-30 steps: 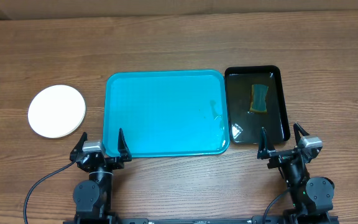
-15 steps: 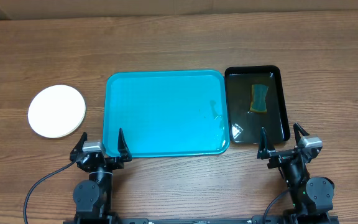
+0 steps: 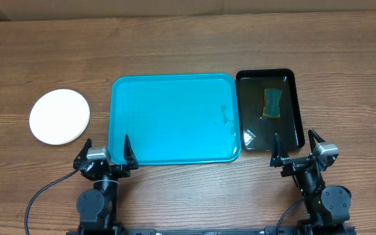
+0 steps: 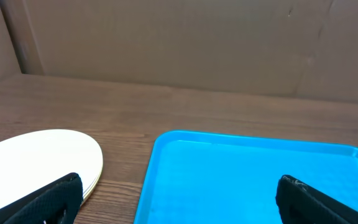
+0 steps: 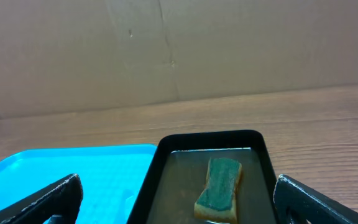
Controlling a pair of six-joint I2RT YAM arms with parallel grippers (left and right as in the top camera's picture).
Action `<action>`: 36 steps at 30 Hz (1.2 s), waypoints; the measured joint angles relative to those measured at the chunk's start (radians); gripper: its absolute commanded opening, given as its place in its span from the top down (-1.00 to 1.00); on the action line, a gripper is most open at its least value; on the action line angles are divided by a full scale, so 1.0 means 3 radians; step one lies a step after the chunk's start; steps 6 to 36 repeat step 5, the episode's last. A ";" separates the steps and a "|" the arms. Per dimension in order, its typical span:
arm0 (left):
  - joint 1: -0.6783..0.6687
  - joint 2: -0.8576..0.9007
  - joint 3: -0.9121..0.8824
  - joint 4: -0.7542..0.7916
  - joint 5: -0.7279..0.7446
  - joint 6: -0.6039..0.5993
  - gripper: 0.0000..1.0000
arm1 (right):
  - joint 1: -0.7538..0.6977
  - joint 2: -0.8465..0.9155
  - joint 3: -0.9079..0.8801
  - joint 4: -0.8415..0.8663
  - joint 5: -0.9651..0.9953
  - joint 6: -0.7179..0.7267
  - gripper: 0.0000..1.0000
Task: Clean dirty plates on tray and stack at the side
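Note:
The turquoise tray (image 3: 173,117) lies bare in the middle of the table; a few water drops glint near its right rim. It also fills the lower part of the left wrist view as the tray (image 4: 253,180). The white plates (image 3: 60,116) sit in a stack on the wood left of the tray, seen again as the plates (image 4: 36,162). My left gripper (image 3: 106,153) stands open at the tray's near left corner, nothing between its fingers. My right gripper (image 3: 296,147) stands open and empty at the near end of the black basin.
A black basin (image 3: 269,109) holding water and a green-topped yellow sponge (image 3: 273,103) stands right of the tray; the sponge (image 5: 219,188) floats lengthwise in it. A cardboard wall closes off the far edge of the table.

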 measured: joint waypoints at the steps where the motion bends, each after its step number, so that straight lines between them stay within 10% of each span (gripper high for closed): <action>1: 0.0000 0.0000 0.0000 0.0000 0.0000 0.0000 -0.99 | 0.0000 0.0000 0.0000 0.0000 0.0001 -0.0001 -1.00; 36: 0.0000 0.0000 0.0000 0.0000 0.0000 0.0000 -1.00 | 0.0000 0.0000 0.0000 -0.0003 0.0000 -0.0001 -1.00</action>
